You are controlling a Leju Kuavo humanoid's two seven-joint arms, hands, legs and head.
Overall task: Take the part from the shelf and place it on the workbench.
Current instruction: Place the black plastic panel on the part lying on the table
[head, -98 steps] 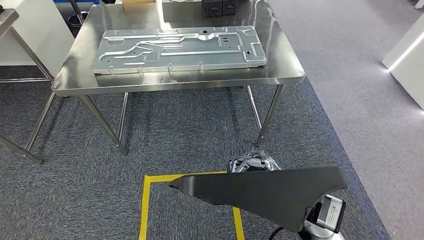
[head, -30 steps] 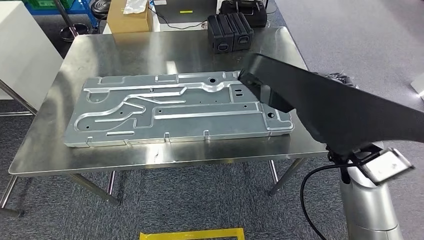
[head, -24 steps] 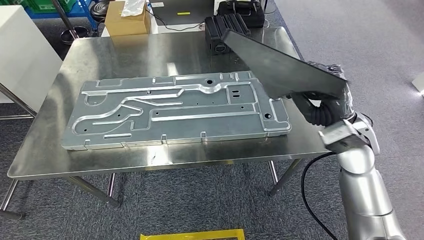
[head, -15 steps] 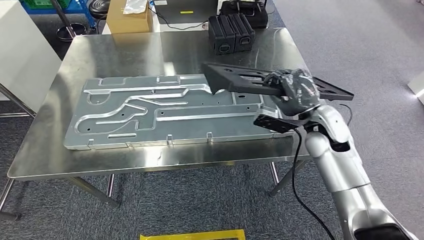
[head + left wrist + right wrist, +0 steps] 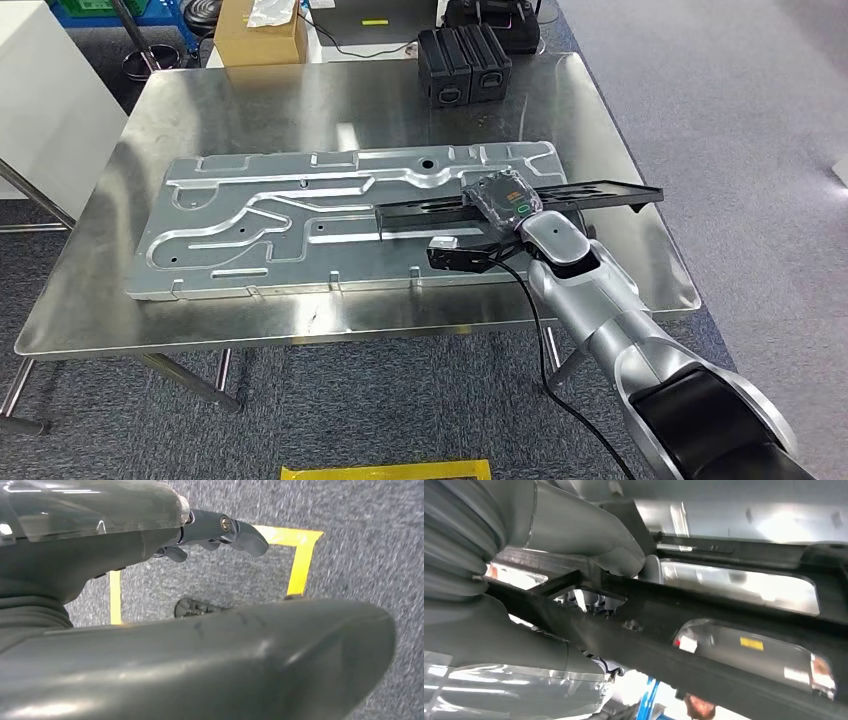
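My right hand (image 5: 503, 200) grips a long flat black part (image 5: 420, 212), held tipped up on edge just above the right half of the steel workbench (image 5: 250, 100). The part (image 5: 734, 630) stretches from the middle of the bench out past its right side. It hangs over a large stamped metal panel (image 5: 260, 225) that lies flat on the bench. The right wrist view shows the thumb (image 5: 589, 535) pressed on the part. My left hand (image 5: 210, 530) hangs by my side over the carpet with nothing in it, fingers loosely curled.
Two black boxes (image 5: 465, 62) stand at the bench's far edge, with a cardboard box (image 5: 260, 30) behind it. A white cabinet (image 5: 40, 110) stands to the left. Yellow floor tape (image 5: 385, 470) marks the carpet in front of the bench.
The view has closed in on the bench. My right arm has swung the black part up over the bench, turned it lengthwise and lowered it above the panel's right half.
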